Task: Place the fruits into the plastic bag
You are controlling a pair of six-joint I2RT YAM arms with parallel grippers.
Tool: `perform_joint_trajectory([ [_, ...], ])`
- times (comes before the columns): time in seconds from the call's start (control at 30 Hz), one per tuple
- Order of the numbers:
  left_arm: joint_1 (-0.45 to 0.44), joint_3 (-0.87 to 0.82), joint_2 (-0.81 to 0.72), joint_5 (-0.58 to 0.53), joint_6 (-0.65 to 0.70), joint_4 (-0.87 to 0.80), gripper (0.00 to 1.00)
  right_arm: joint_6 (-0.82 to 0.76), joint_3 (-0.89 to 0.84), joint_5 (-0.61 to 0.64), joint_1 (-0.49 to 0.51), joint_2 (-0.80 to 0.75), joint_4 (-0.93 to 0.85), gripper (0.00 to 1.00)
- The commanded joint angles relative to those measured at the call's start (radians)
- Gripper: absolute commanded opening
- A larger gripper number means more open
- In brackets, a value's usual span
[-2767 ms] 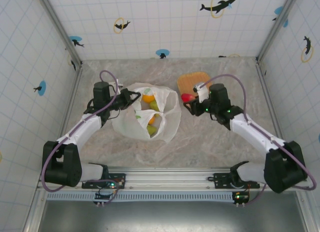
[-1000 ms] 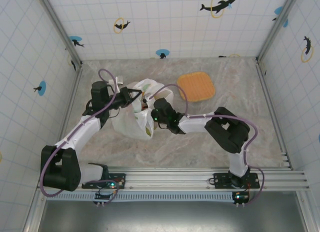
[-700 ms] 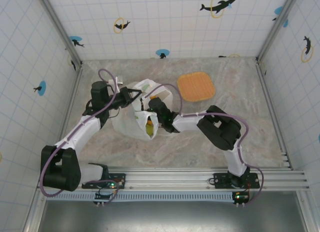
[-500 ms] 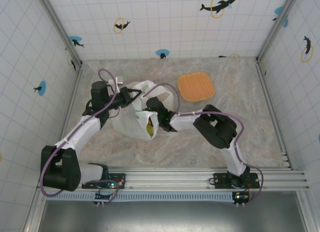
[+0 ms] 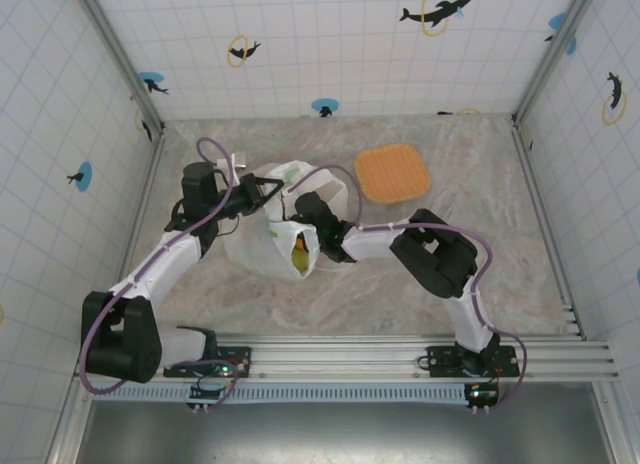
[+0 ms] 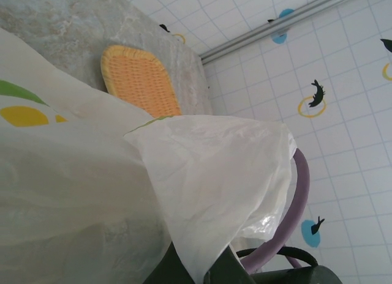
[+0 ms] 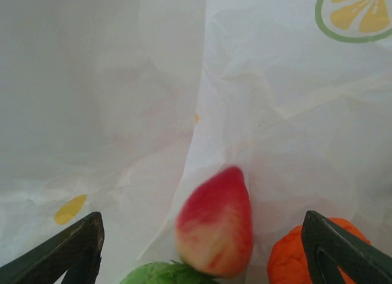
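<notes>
Hidden: in the overhead view the right gripper's fingers are sitting out of sight inside the thin white translucent plastic bag [image 5: 255, 249] printed with citrus slices. An orange fruit [image 5: 298, 256] and a yellow-green one are peeking from the bag mouth, too small to tell their kind.
Cut off: in the right wrist view a green toy fruit [image 7: 160, 273] and an orange toy fruit [image 7: 306, 262] are running off the bottom edge, just below the jaws.
Blur: the glossy red-and-yellow toy fruit [image 7: 214, 226] is showing smeared along its top.
Right gripper [image 7: 202, 218]: the jaws are standing wide, with the red-and-yellow fruit lying between them and touching neither finger [image 7: 61, 253].
Left gripper [image 6: 199, 270]: the jaws are pinching a fold of the plastic bag, and the frame edge is cropping the fingers.
Left wrist view alone: a flat orange woven tray [image 6: 141, 82] is lying beyond the jaws, past the bag film, and a purple cable [image 6: 297, 198] is curving to one side of them.
Change: the right gripper was carrying the red fruit beside the tray; now it is reaching into the bag with the fruit loose. The left gripper is still gripping the same rim.
</notes>
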Motion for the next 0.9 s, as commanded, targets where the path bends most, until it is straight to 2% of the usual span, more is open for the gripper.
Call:
perform_joint_trajectory([
  [0.0, -0.005, -0.006, -0.011, -0.001, 0.001, 0.003, 0.0, -0.016, -0.035, -0.002, -0.012, -0.074, 0.025, 0.85],
  [0.33, -0.005, -0.004, -0.01, -0.006, 0.006, -0.001, 0.0, -0.063, -0.134, -0.015, -0.036, -0.171, -0.008, 0.84],
  [0.87, -0.005, -0.002, -0.01, -0.026, 0.021, -0.023, 0.0, -0.305, -0.393, -0.034, -0.079, -0.462, -0.225, 0.83],
])
